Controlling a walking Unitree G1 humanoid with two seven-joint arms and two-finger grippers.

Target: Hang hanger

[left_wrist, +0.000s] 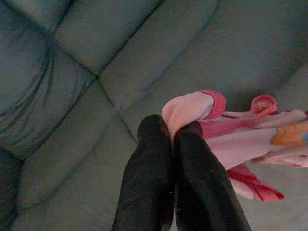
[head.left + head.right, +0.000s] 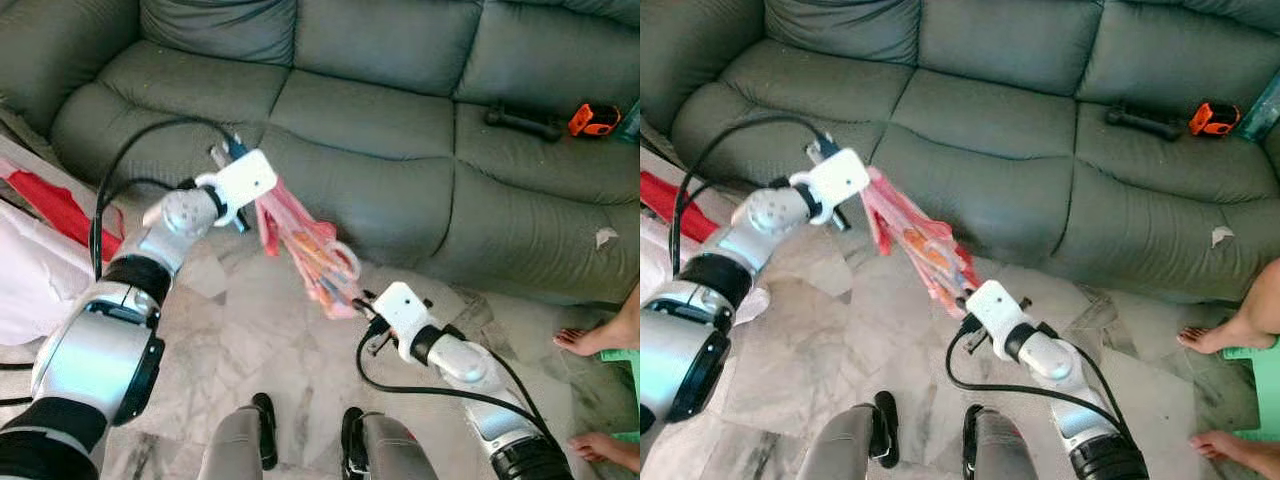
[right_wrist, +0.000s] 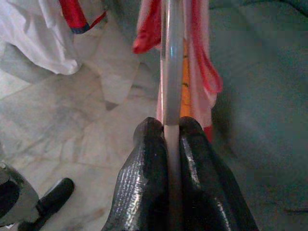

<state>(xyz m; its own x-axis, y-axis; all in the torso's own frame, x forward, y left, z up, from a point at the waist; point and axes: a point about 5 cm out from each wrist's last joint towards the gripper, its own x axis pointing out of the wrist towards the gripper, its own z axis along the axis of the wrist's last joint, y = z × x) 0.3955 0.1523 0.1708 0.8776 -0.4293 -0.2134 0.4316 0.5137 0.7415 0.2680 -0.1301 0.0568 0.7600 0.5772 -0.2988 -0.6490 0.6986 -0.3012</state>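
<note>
Step in hand: we judge that we are mid-carry, holding the load between both arms in front of the grey sofa (image 2: 400, 110), with the hanging itself not yet done.
Task's thing: the pale hanger (image 3: 172, 72) runs through a pink garment with red trim (image 2: 300, 240), which is stretched in the air between our two pincers, above the marble floor (image 2: 250, 330) and just before the sofa's front edge.
Left pincer: our left pincer (image 1: 172, 137) has its fingers pressed together on a fold of the pink cloth at the upper end.
Right pincer: our right pincer (image 3: 171, 132) pinches the hanger's pale bar at the lower end, fingers tight on either side of it.
Where to hang: we see no rail, hook or rack here, so we cannot tell the target.
Next move calls for: in our view, turning to find the rail, keeping both grips firm so the garment does not slide off, and bringing the hanger's hook uppermost.
Around us: white and red cloth (image 2: 40, 250) lies at our left; a person's bare feet (image 2: 590, 340) stand at our right, so we need to swing with care.
</note>
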